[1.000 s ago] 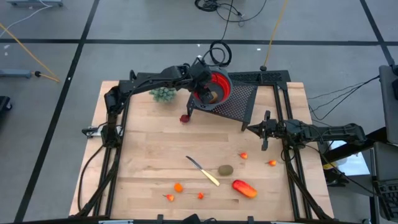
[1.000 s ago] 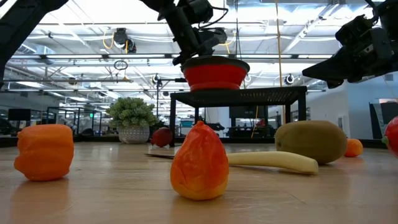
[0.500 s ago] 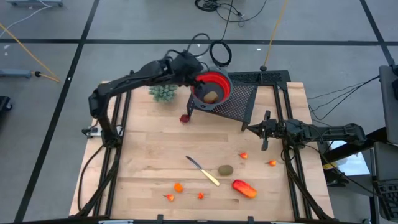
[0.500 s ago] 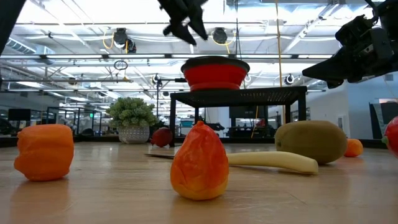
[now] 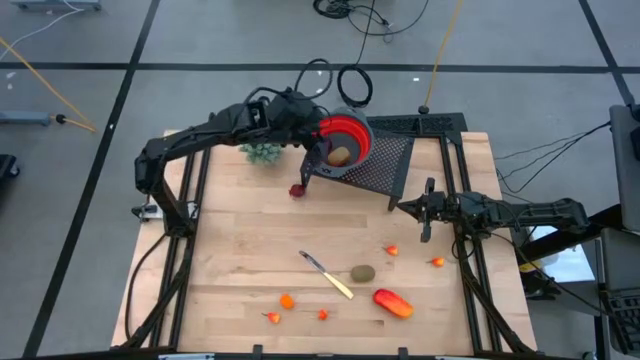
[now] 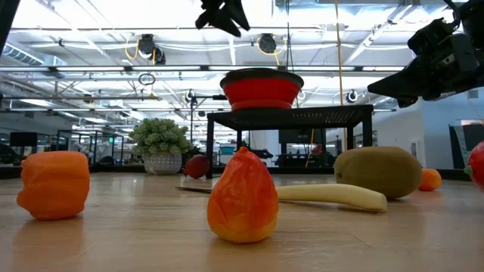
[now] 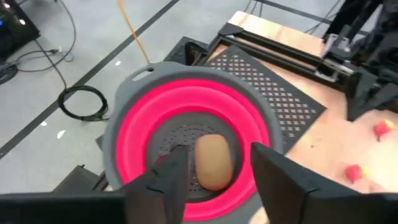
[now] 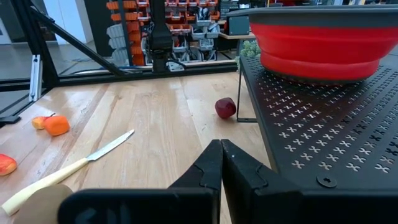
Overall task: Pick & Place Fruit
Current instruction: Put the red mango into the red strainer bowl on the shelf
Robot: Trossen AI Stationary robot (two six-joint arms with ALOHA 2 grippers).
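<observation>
- Red and grey-rimmed, one bowl (image 5: 345, 140) sits on the black perforated stand (image 5: 385, 160) at the far edge of the wooden table (image 5: 240, 240); one brown kiwi (image 7: 212, 160) lies inside it.
- Left gripper (image 7: 214, 171) hangs above the bowl, its two dark fingers (image 7: 171, 174) apart and holding nothing, the kiwi showing in the gap between them.
- Right gripper (image 5: 427, 222) waits over the table's right side, beside the stand's near corner, fingers pressed together and empty.
- Second kiwi (image 5: 362, 273) lies on the wood near the front, just beside the pale handle of the one knife (image 5: 328, 275).
- One long orange-red fruit (image 5: 394, 303) lies nearer the front edge, to the right of that kiwi.
- One dark red round fruit (image 5: 297, 190) rests on the wood beside the stand's left leg.
- Five small orange bits are scattered: three towards the front left of the knife (image 5: 287, 300) (image 5: 273, 318) (image 5: 322, 314), two on the right near the right gripper (image 5: 392, 250) (image 5: 437, 262).
- One small green plant (image 5: 262, 152) stands at the far edge, left of the bowl.
- Bare wood runs across the left side and the middle of the table; most of the fruit is spread over the front middle and right.
</observation>
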